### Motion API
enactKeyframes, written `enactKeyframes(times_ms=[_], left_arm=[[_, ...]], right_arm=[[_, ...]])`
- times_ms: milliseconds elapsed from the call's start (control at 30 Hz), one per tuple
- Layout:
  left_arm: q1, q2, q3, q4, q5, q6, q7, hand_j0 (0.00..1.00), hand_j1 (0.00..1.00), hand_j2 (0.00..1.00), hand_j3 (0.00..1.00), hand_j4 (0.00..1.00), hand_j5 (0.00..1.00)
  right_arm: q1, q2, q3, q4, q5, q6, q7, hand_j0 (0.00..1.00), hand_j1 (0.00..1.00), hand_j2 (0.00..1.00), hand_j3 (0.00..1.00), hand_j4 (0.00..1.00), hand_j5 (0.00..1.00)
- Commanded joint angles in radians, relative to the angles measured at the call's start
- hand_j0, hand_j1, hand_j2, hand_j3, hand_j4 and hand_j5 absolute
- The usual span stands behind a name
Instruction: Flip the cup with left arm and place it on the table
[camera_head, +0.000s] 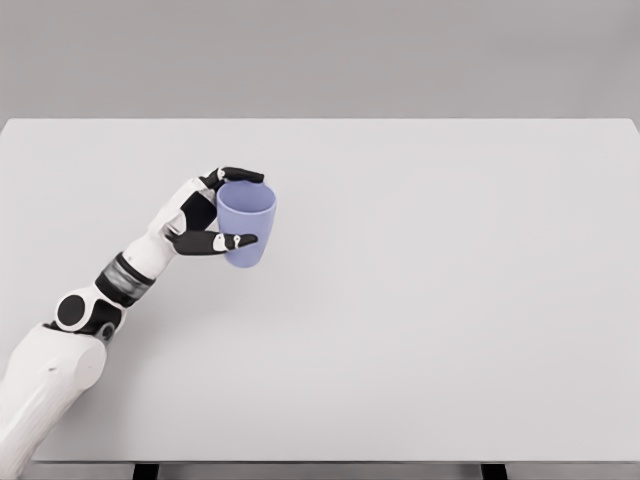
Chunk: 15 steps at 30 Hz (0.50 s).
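Gripping the cup (246, 222), the left hand (200, 218) is closed round it w/ fingers curled on: one dark finger over the top edge near the rim, another across the lower front wall, palm against the cup's left side. Cup sits over the left-centre of the table (450, 300), mouth up and tipped a bit toward the camera; can't tell if the base touches the table or hangs just above, no clear shadow gap visible. Right arm not in shot. Risks, as judgement: grip looks like a side pinch w/ few contact pts on a smooth tapered wall, so the cup could slide down or rotate out btw the fingers if the wrist turns fast. If released while tilted it prob tips and rolls, since it's narrower at the base than at the rim. Finger hooked over the rim could catch on opening and drag the cup sideways or knock it over. Setting down too hard could bounce it. Table has lots of free room around, so edge fall seems unlikely. Cup look: pale blue-violet, plain, no handle seen, tapered tumbler shape, wide round mouth, inside slightly darker, looks empty, matte smooth surface, no markings.
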Motion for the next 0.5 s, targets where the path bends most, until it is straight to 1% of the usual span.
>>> enactKeyframes(times_ms=[0,100,200,467], left_arm=[[0.000,-0.001,0.000,-0.002,0.002,-0.003,0.001,0.80,0.80,0.80,0.80,0.80,0.80],[0.011,-0.001,0.002,-0.002,0.002,-0.003,0.001,0.95,0.95,0.95,0.95,0.95,0.95],[0.012,-0.001,0.003,-0.002,0.002,-0.003,0.001,1.00,1.00,1.00,1.00,1.00,1.00],[0.014,0.001,0.003,-0.005,0.002,-0.003,0.001,1.00,1.00,1.00,1.00,1.00,1.00]], right_arm=[[0.000,0.000,0.000,0.000,0.000,0.000,0.000,1.00,1.00,1.00,1.00,1.00,1.00],[0.000,0.000,0.000,0.000,0.000,0.000,0.000,1.00,1.00,1.00,1.00,1.00,1.00],[0.000,0.000,0.000,0.000,0.000,0.000,0.000,1.00,1.00,1.00,1.00,1.00,1.00],[0.000,0.000,-0.001,0.000,0.000,0.000,0.000,1.00,1.00,1.00,1.00,1.00,1.00]])
